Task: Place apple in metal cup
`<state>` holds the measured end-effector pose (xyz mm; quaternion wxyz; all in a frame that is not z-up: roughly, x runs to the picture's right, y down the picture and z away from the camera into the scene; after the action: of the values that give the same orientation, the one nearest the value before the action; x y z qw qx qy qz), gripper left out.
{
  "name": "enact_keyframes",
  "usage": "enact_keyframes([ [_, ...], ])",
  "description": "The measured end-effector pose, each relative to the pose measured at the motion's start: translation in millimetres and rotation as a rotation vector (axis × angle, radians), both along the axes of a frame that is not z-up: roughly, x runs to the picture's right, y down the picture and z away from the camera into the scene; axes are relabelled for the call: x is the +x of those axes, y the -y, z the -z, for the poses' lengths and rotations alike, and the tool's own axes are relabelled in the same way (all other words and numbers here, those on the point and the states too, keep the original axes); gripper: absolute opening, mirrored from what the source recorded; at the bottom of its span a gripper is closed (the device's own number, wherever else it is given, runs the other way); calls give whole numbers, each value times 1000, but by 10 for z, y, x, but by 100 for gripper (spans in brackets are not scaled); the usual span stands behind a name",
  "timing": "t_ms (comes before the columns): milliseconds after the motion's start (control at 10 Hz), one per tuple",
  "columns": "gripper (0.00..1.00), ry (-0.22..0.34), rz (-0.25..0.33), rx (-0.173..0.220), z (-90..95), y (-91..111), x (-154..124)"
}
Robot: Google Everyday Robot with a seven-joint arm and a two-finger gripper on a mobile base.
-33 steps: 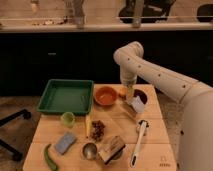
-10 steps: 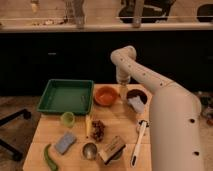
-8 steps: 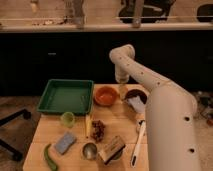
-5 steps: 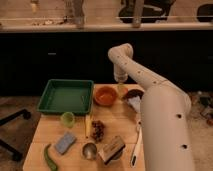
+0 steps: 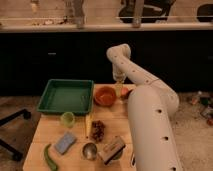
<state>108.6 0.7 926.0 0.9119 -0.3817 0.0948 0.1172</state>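
The apple (image 5: 126,92) is a small orange-red fruit at the back of the wooden table, just right of the orange bowl (image 5: 105,95). My gripper (image 5: 119,89) points down between the bowl and the apple, close beside the apple. The metal cup (image 5: 90,150) is a small silver-grey round cup standing near the table's front, well apart from the gripper. My white arm (image 5: 150,125) covers the right side of the table.
A green tray (image 5: 67,95) sits at the back left, with a light green cup (image 5: 67,118) in front of it. A dark berry cluster (image 5: 97,130), a yellow item (image 5: 88,125), a blue sponge (image 5: 65,141), a green vegetable (image 5: 49,157) and a brown block (image 5: 112,149) lie nearer the front.
My forearm has swung in over the right of the table and now hides the things there. The gripper has stayed by the bowl and the apple.
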Motion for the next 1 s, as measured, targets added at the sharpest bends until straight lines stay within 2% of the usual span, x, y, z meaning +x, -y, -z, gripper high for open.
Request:
enact_keyframes([
  [300, 80, -34, -25, -24, -131, -1, 7],
  [1000, 80, 3, -31, -60, -341, -110, 174],
])
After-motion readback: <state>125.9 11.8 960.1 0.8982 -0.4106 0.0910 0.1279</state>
